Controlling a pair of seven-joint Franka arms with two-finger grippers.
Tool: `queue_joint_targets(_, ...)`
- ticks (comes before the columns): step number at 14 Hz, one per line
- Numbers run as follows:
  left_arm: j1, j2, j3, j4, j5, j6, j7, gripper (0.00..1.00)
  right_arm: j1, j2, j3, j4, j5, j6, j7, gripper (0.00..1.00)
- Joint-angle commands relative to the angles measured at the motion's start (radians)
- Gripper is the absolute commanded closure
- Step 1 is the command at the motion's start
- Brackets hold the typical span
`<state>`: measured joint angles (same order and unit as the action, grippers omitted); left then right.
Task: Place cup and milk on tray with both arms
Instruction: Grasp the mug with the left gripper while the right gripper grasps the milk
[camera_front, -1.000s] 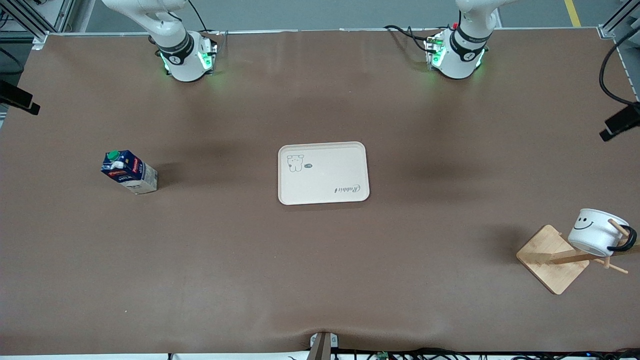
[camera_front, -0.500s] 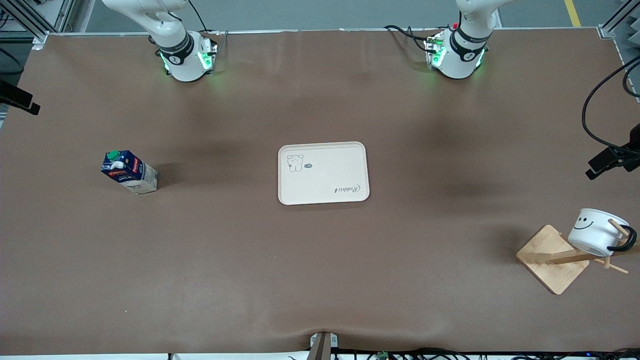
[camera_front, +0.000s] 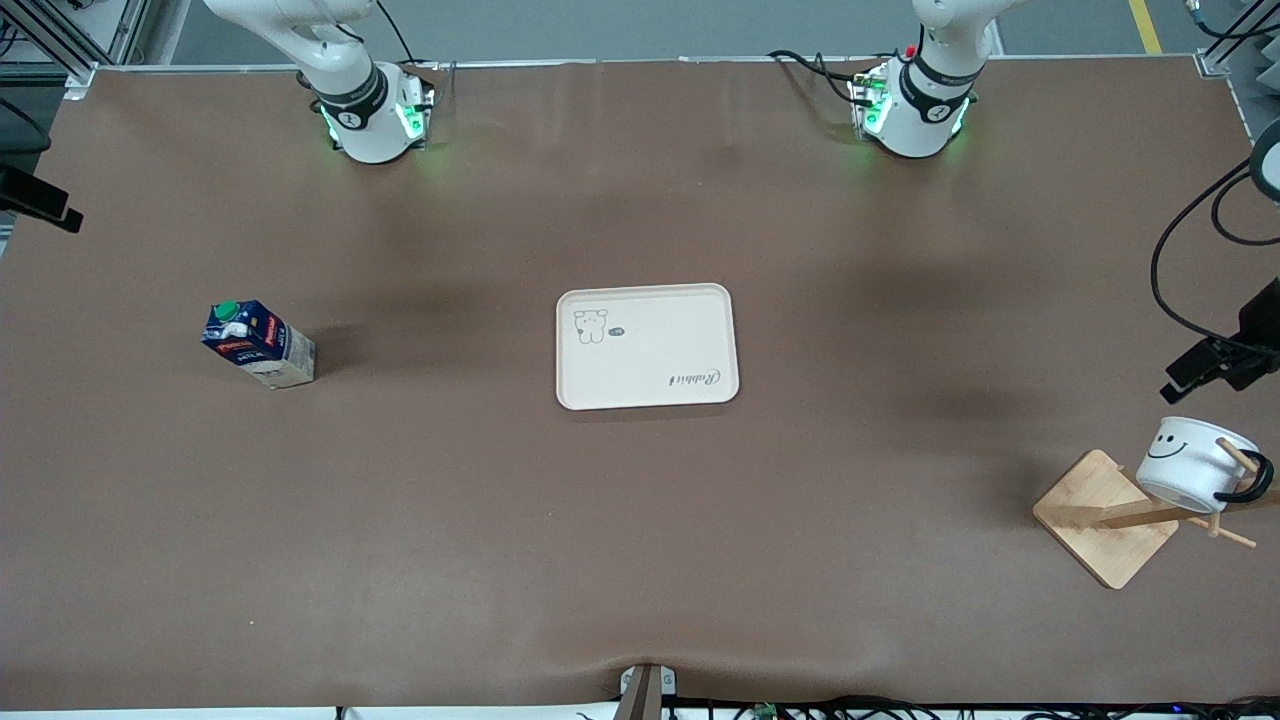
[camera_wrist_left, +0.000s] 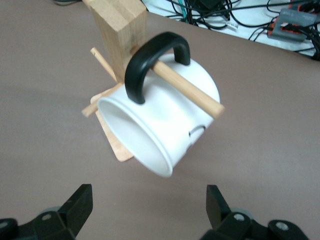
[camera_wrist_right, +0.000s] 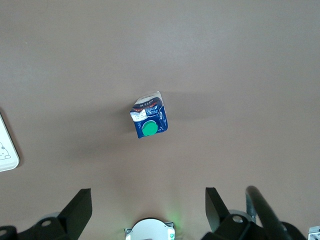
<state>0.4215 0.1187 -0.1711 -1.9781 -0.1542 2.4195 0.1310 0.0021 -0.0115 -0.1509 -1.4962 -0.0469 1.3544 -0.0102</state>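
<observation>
The cup (camera_wrist_left: 165, 117) hangs on a wooden peg stand (camera_wrist_left: 119, 35) just before my left pincer (camera_wrist_left: 147, 207), spread wide, empty. My right pincer (camera_wrist_right: 147, 207), equally spread, hovers high over the milk (camera_wrist_right: 149, 121) standing on the tabletop (camera_front: 500, 520).

My table (camera_front: 640, 560) is covered in plain brown matting, a grey floor (camera_front: 640, 25) with a yellow line (camera_front: 1145, 25) past it, cables (camera_front: 900, 708) along its near edge.

The small words on the milk (camera_front: 258, 344) were too tiny to read. The edge of the front view cut off the cup's (camera_front: 1192, 464) wooden stand (camera_front: 1108, 517). In the right wrist view only a corner of the tray (camera_wrist_right: 7, 153) showed.
</observation>
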Motion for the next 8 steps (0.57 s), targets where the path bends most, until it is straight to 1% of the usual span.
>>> queue_joint_targets(1, 0.005, 0.056, -0.016, 0.018, -0.063, 0.071, 0.030, 0.00, -0.004, 0.015, 0.005, 0.014, -0.014, -0.009, 0.004, 0.00)
queue_joint_targets(2, -0.001, 0.070, -0.018, 0.019, -0.068, 0.099, 0.030, 0.00, -0.001, 0.025, 0.005, 0.016, -0.014, -0.009, 0.006, 0.00)
queue_joint_targets(4, -0.006, 0.104, -0.019, 0.053, -0.068, 0.108, 0.036, 0.01, 0.004, 0.028, 0.007, 0.016, -0.014, -0.009, 0.007, 0.00)
queue_joint_targets(8, -0.015, 0.134, -0.036, 0.094, -0.062, 0.108, 0.048, 0.33, 0.001, 0.030, 0.005, 0.016, -0.016, -0.009, 0.004, 0.00)
